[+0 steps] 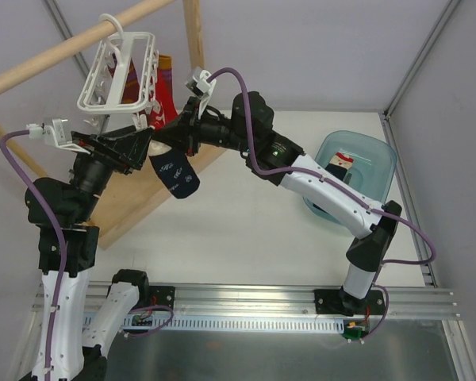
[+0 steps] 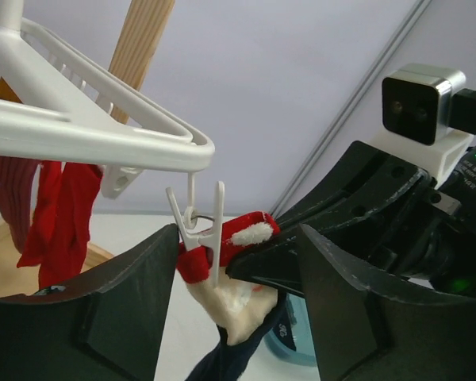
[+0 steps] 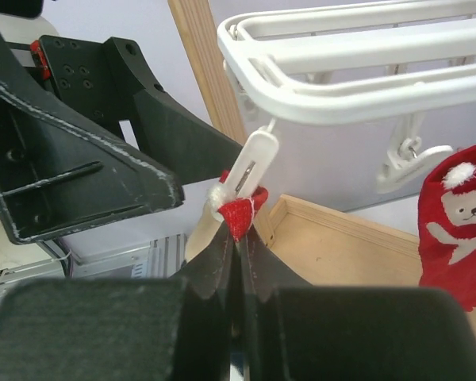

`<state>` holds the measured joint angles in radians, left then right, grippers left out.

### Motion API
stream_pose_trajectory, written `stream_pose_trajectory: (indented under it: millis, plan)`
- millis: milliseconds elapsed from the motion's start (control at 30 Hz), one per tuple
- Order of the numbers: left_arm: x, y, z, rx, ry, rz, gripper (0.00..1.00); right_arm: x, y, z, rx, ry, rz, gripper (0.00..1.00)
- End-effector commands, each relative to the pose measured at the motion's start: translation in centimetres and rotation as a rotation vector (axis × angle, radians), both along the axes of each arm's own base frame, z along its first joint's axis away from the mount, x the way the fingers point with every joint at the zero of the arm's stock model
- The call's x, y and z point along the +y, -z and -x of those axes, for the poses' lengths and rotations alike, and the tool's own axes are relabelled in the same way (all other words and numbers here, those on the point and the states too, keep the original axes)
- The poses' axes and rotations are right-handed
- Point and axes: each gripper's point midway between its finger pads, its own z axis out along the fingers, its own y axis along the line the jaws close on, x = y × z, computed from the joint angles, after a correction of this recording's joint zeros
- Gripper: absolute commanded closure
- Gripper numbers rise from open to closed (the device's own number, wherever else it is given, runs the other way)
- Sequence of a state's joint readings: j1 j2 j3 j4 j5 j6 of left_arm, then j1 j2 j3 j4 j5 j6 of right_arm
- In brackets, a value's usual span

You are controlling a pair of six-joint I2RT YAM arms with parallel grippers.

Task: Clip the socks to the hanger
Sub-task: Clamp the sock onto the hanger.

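Where the worktop (image 1: 246,230) runs to its far left corner, a wooden rod frame (image 1: 63,49) carries the white grid hanger (image 1: 119,71) by its hook. A teal basin (image 1: 381,155) sits on the right of the worktop, with a second navy sock (image 1: 339,165) lying in it. Both arms reach to just beneath the hanger's near edge. The left jaws stand about half open, one finger (image 2: 119,309) on either side of a dangling clip, touching neither it nor the fabric as far as the wrist view shows. The right jaws are pressed shut on the red cuff of the navy sock (image 1: 176,178), whose toe hangs free below them. A red sock with a white bear (image 3: 460,214) hangs from the hanger. The white clip (image 2: 197,230) bites the same red cuff just beside the right fingertips (image 2: 258,254).
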<state>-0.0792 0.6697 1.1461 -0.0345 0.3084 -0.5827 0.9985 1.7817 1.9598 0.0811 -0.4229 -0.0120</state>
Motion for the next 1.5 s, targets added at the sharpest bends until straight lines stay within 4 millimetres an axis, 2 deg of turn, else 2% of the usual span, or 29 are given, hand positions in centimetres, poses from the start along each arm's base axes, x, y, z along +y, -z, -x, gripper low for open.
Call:
stream_pose_trajectory:
  millis: [0, 100, 167, 267, 367, 467, 500, 533, 567, 600, 633, 700, 733, 833, 967, 1033, 1200, 1467]
  plan:
    - [-0.1, -1.0, 0.8, -0.047, 0.007, -0.001, 0.38, -0.7, -3.5, 1.4, -0.063, -0.04, -0.085, 0.99]
    - [0.0, -1.4, 1.1, -0.057, 0.002, 0.0, 0.31, -0.9, -3.5, 1.2, -0.059, -0.031, -0.081, 0.99]
    - [0.1, -1.6, 1.2, -0.062, -0.004, 0.001, 0.22, -0.9, -3.1, 0.9, -0.05, -0.014, -0.068, 0.99]
    - [0.6, -2.3, 1.6, -0.064, -0.029, 0.002, 0.12, -1.3, -2.4, -0.3, -0.021, 0.038, -0.036, 0.98]
    - [1.6, -2.1, 1.3, -0.003, -0.088, 0.005, 0.03, -2.0, -1.5, -1.8, 0.019, 0.085, -0.003, 0.94]
    - [2.3, -1.7, 1.7, 0.068, -0.132, 0.002, 0.01, -2.4, -1.4, -2.5, 0.063, 0.102, -0.005, 0.94]
    - [2.5, -2.6, 2.4, 0.061, -0.136, 0.004, 0.01, -2.5, -1.1, -2.7, 0.061, 0.105, 0.002, 0.94]
    - [2.7, -1.6, 2.3, 0.117, -0.149, 0.001, 0.01, -2.5, -1.0, -2.9, 0.054, 0.108, 0.006, 0.95]
    - [2.8, -1.7, 2.6, 0.13, -0.155, 0.0, 0.01, -2.4, -0.9, -3.0, 0.047, 0.113, 0.009, 0.95]
    - [3.0, -2.9, 3.5, 0.112, -0.162, 0.0, 0.01, -2.5, -0.7, -3.3, 0.047, 0.125, 0.022, 0.98]
    - [3.5, -1.9, 3.2, 0.167, -0.189, -0.007, 0.01, -2.5, -0.6, -3.5, 0.053, 0.133, 0.031, 0.98]
    - [4.3, -1.8, 2.8, 0.193, -0.24, -0.017, 0.01, -2.5, -0.3, -4.1, 0.068, 0.138, 0.035, 0.99]
    - [5.0, -1.1, 1.9, 0.226, -0.285, -0.021, 0.01, -2.5, -0.4, -4.2, 0.07, 0.137, 0.029, 0.99]
    - [5.0, 0.2, 0.5, 0.282, -0.29, -0.039, 0.01, -2.9, -0.6, -4.7, 0.085, 0.148, 0.024, 0.99]
    - [4.1, -0.1, -0.8, 0.283, -0.243, -0.076, 0.05, -4.3, -0.9, -5.9, 0.097, 0.179, 0.021, 0.99]
    - [4.1, -0.6, -1.2, 0.269, -0.242, -0.099, 0.09, -4.7, -1.2, -5.8, 0.096, 0.161, 0.016, 0.99]
    - [4.9, -1.6, -1.5, 0.227, -0.289, -0.109, 0.16, -5.3, -1.0, -6.7, 0.111, 0.15, 0.016, 0.99]
    - [7.3, 0.3, -2.8, 0.288, -0.422, -0.088, 0.14, -5.4, -1.1, -7.8, 0.131, 0.141, -0.009, 0.99]
